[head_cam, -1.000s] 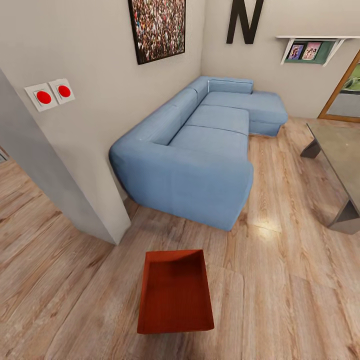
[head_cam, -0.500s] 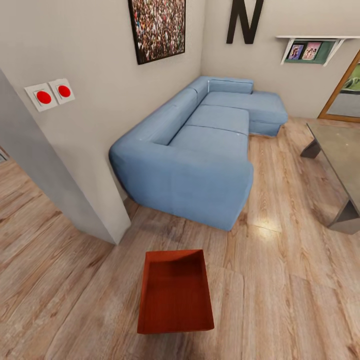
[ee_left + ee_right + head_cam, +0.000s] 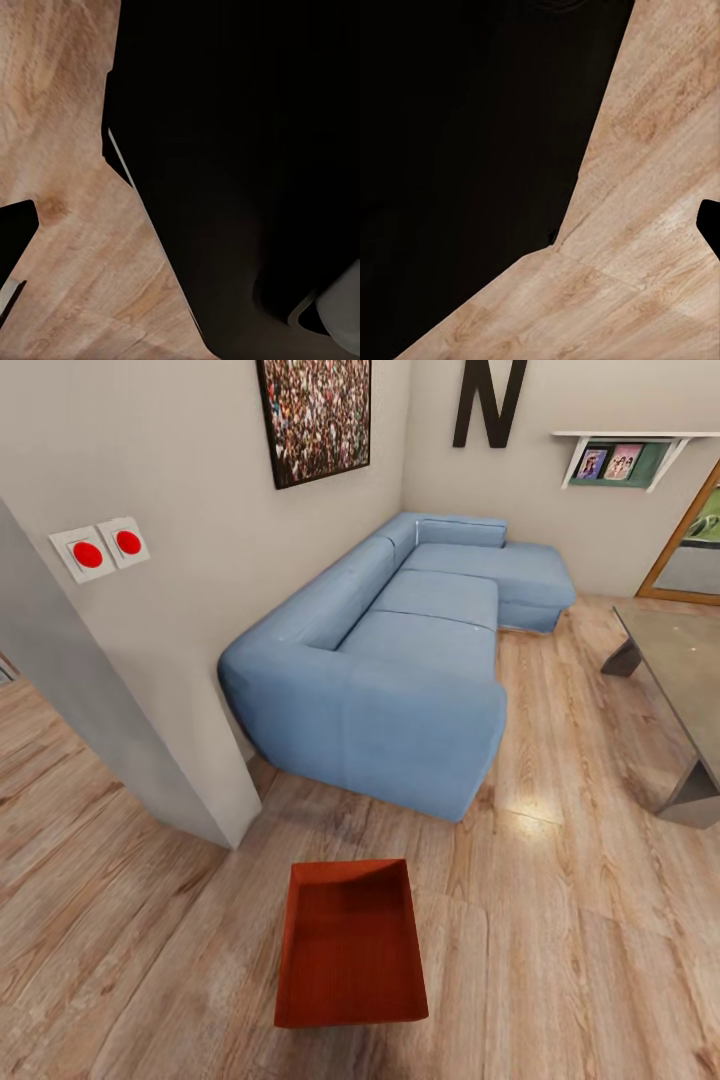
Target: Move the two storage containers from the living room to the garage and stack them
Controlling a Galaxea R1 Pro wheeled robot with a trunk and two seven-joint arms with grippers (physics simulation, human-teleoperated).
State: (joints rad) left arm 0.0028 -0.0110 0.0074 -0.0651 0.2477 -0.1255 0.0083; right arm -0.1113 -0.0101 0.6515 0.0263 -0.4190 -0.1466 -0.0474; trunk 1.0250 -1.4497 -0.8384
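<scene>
Nothing has moved since the earlier frames: our head view holds the same framing and the bin (image 3: pixel 350 945) sits where it sat. We stand in the living room, looking down at one orange-red bin on the wood floor (image 3: pixel 560 960), near us and just left of centre, open side up and empty. Beyond it is the blue sofa (image 3: pixel 400 660) against the left wall, and a grey table (image 3: pixel 675 680) at the right edge. A wall corner (image 3: pixel 150 760) juts out at the near left, with an opening past it. We see no second bin from here.

Our wrist views look past dark bodywork at wood planks. A small dark shape sits at one edge of each, perhaps a fingertip, so we cannot tell whether either gripper is spread or pressed together; neither seems to be holding anything.

We judge the task to be at its start: we are facing the first bin, not yet reaching. Next we would likely bring both arms down to its long sides, clamp it between them, lift, then head for the garage.
</scene>
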